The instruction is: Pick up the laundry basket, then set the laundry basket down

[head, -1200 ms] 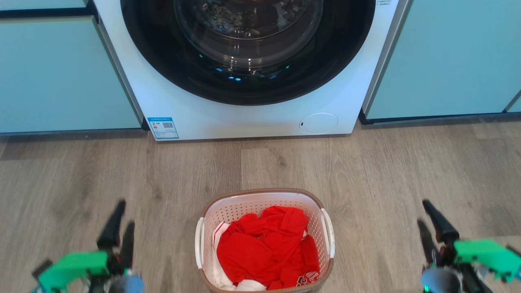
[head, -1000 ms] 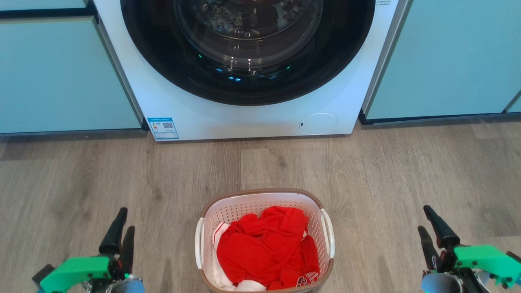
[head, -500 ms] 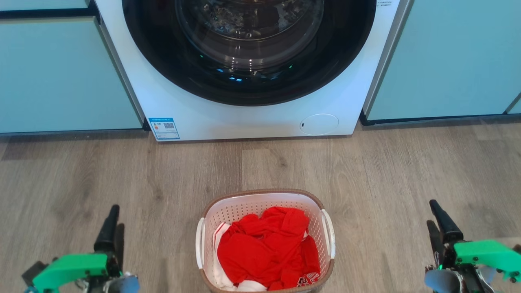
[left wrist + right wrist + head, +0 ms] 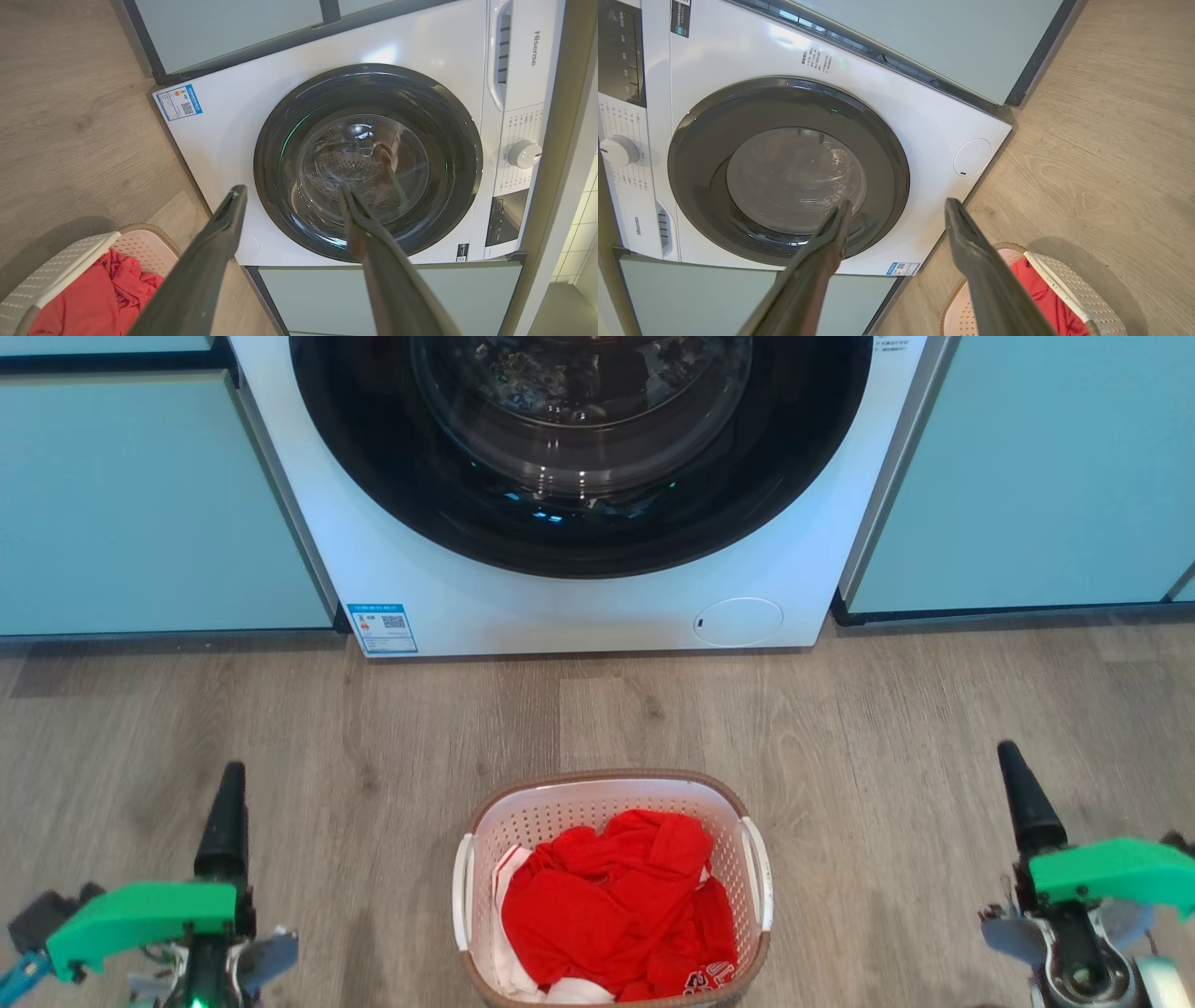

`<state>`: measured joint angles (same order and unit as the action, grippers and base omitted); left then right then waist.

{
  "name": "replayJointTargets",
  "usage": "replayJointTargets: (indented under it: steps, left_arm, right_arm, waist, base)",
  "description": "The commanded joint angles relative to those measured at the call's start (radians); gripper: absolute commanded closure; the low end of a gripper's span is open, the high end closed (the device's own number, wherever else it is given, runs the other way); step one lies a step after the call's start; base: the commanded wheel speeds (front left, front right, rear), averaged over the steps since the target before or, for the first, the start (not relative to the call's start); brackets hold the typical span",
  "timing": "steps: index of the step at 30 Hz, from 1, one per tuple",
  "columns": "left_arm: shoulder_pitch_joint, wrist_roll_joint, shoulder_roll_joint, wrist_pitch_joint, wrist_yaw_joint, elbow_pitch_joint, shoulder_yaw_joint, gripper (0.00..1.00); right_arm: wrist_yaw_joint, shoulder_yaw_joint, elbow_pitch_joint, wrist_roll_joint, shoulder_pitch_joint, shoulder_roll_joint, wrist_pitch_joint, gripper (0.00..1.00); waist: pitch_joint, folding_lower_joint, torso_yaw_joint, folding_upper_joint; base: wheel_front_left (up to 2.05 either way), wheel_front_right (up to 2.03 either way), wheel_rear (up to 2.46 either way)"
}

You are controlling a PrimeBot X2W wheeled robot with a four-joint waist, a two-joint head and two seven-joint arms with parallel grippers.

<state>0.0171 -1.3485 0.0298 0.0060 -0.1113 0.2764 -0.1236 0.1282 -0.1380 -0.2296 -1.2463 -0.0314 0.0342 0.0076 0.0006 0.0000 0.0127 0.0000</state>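
The laundry basket, white and perforated with a brown rim, stands on the wood floor in front of me with red clothes in it. My left gripper hovers well to the basket's left and my right gripper well to its right, both apart from its white side handles. In the left wrist view my left gripper is open with nothing between its fingers, and the basket lies at the lower left. In the right wrist view my right gripper is open too, with the basket at the lower right.
A white front-loading washing machine with a dark round door stands straight ahead beyond the basket. Pale teal cabinets flank it on both sides. A strip of wood floor lies between the machine and the basket.
Both grippers have moved forward and slightly outward and turned, so one finger now hides the other in the head view. The camera shifted slightly. The basket has not moved.
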Motion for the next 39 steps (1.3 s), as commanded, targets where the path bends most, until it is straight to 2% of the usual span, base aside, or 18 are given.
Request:
replayJointTargets:
  steps: [1, 17, 22, 31, 35, 39]
  left_arm:
    - [0.062, 0.032, 0.013, -0.01, 0.01, -0.051, -0.019, 0.0]
    - [0.07, 0.265, 0.014, -0.054, 0.097, -0.187, 0.039, 0.0]
    - [0.073, 0.374, 0.014, -0.069, 0.133, -0.229, 0.078, 0.0]
    - [0.081, 0.596, 0.015, -0.095, 0.222, -0.256, 0.186, 0.0]
    - [0.094, 0.671, 0.035, -0.107, 0.249, -0.261, 0.242, 0.0]
    - [0.107, 0.742, 0.067, -0.119, 0.301, -0.261, 0.303, 0.0]
  right_arm:
    - [0.001, 0.007, 0.054, 0.042, -0.058, 0.007, -0.011, 0.0]
    - [0.001, 0.082, 0.166, 0.385, -0.099, 0.013, -0.055, 0.0]
    - [0.001, 0.119, 0.186, 0.492, -0.105, 0.025, -0.07, 0.0]
    - [0.001, 0.173, 0.201, 0.654, -0.105, 0.036, -0.096, 0.0]
    - [0.001, 0.185, 0.211, 0.718, -0.105, 0.038, -0.108, 0.0]
    - [0.001, 0.203, 0.217, 0.791, -0.106, 0.046, -0.12, 0.0]
  waist:
    - [0.0, 0.0, 0.001, 0.0]
    - [-0.003, 0.0, 0.013, 0.0]
    - [-0.003, 0.0, 0.017, 0.0]
    - [-0.006, 0.0, 0.021, 0.0]
    - [-0.005, 0.0, 0.021, 0.0]
    - [-0.006, 0.0, 0.018, 0.0]
  base:
    - [0.0, 0.0, 0.0]
    - [0.0, 0.0, 0.0]
    - [0.0, 0.0, 0.0]
    - [0.0, 0.0, 0.0]
    - [0.0, 0.0, 0.0]
    - [0.0, 0.0, 0.0]
